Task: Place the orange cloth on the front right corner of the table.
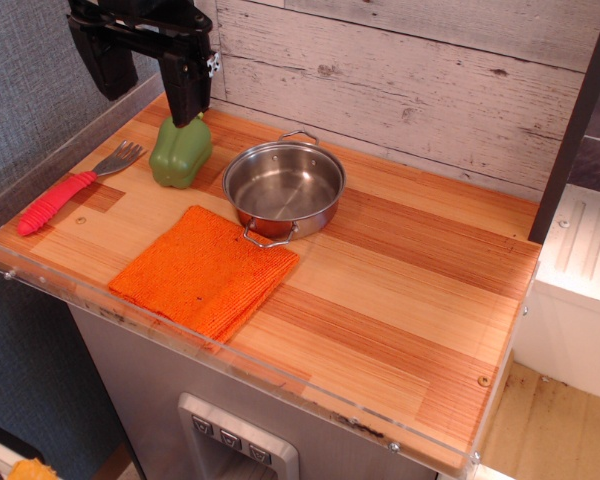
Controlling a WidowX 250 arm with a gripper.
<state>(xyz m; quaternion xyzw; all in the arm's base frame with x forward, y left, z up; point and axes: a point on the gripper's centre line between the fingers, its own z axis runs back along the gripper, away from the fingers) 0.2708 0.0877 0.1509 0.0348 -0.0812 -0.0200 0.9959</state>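
Note:
The orange cloth (204, 270) lies flat on the wooden table (410, 310), near the front edge and left of the middle. One corner touches the handle of a steel pot (283, 188). My gripper (145, 80) hangs at the back left, above the table, with its two black fingers apart and nothing between them. It is well behind and left of the cloth, just above a green pepper.
A green pepper (181, 152) stands at the back left, under the right finger. A red-handled fork (72, 190) lies at the left edge. A clear acrylic rim (280, 372) runs along the table's front. A white plank wall (410, 80) stands behind.

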